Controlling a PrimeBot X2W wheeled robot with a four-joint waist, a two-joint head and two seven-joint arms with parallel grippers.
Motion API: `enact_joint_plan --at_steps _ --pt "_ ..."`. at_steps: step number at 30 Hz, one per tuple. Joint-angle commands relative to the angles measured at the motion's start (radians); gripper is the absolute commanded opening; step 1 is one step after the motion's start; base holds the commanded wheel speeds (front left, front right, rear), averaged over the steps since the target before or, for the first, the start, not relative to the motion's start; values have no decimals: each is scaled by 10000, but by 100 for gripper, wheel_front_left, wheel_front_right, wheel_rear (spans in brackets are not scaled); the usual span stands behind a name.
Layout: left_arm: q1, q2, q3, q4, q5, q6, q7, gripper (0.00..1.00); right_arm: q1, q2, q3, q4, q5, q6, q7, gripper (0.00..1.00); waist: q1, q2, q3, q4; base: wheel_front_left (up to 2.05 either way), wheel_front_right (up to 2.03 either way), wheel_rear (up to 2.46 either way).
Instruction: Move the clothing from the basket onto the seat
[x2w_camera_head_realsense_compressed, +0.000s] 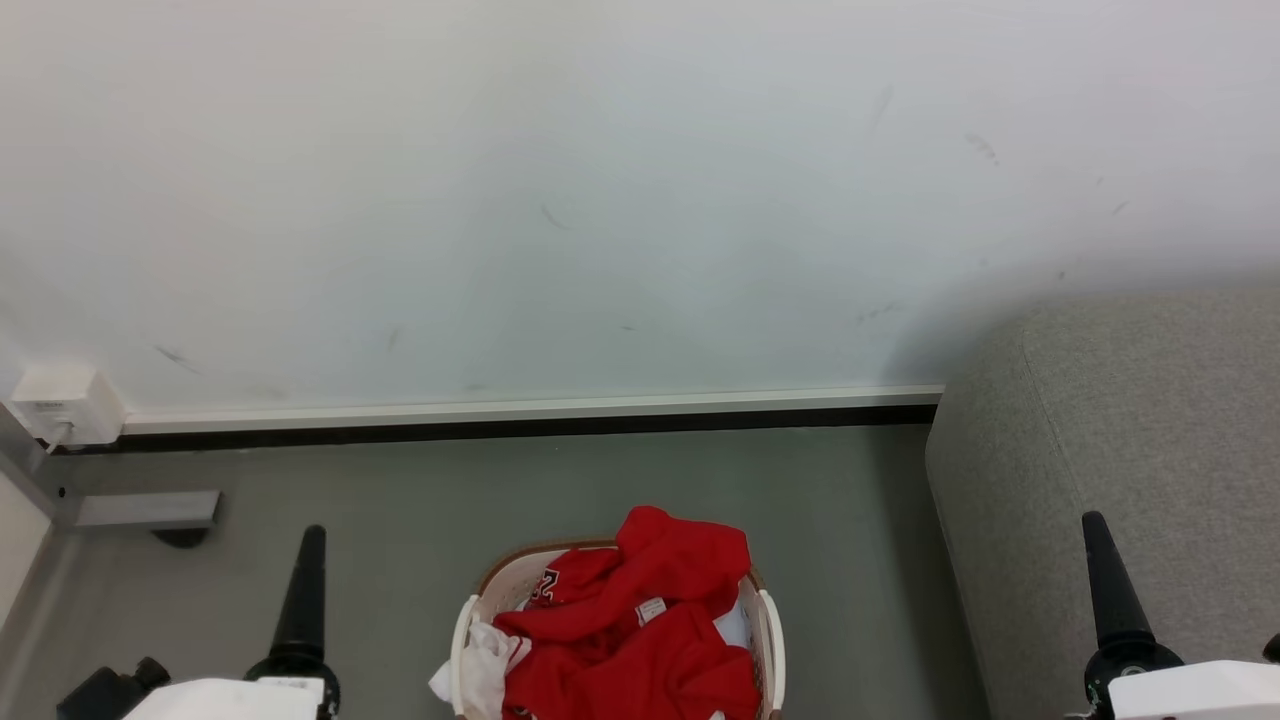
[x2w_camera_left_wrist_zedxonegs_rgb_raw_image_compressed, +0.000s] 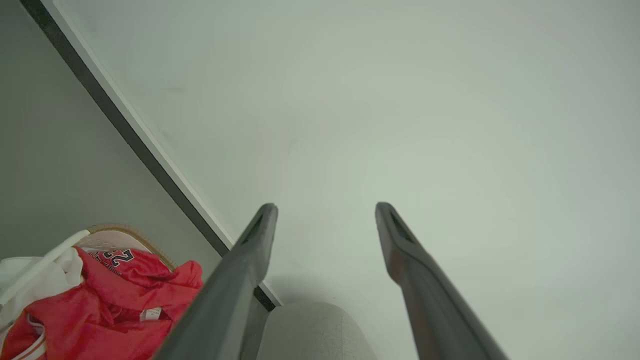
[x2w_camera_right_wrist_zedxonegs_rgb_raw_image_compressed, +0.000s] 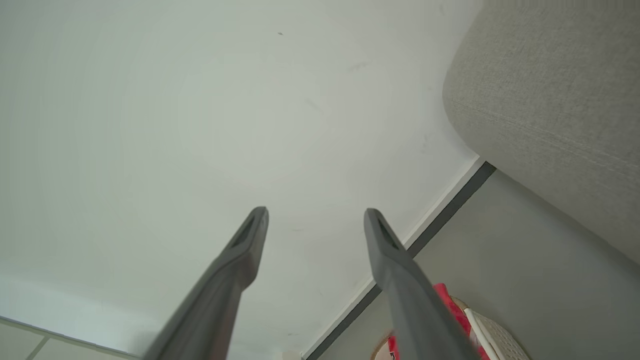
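The white basket with a brown rim stands on the grey floor at the bottom centre of the head view. It is heaped with red clothing; a white tag and a letter logo show on it. The grey seat rises at the right. My left gripper points up at the lower left, well left of the basket. My right gripper points up at the lower right, in front of the seat. In the left wrist view my left gripper is open and holds nothing; the clothing lies at lower left. My right gripper is open too, with nothing in it.
A white wall with a pale skirting board runs behind the basket. A white socket box and a grey metal bracket sit at the far left. A white cloth hangs over the basket's left rim.
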Motion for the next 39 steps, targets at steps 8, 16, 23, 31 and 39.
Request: enact_joint_plan --at_steps 8,16,23,31,39 --pt "-10 79 -115 -212 2468 -61 -376 100 -226 -196 257 -348 -2032 -6 -392 100 0 0 -18 -12 0 0 0" --pt "27 98 -156 -58 4113 103 -636 100 -152 -148 241 -413 -3747 -7 -666 100 0 0 -32 -11 0 0 0" --pt "18 103 -159 -50 4968 192 -834 100 -144 -111 400 -257 -4813 -8 -860 100 0 0 -49 1 0 0 0" --pt "55 106 -175 -3 5868 222 -1077 100 -242 -156 736 -50 -5647 -10 -1096 100 0 0 -94 21 0 0 0" --pt "52 113 -214 -12 6761 224 -1286 100 -291 -225 848 27 -6404 -11 -1329 100 0 0 -145 44 0 0 0"
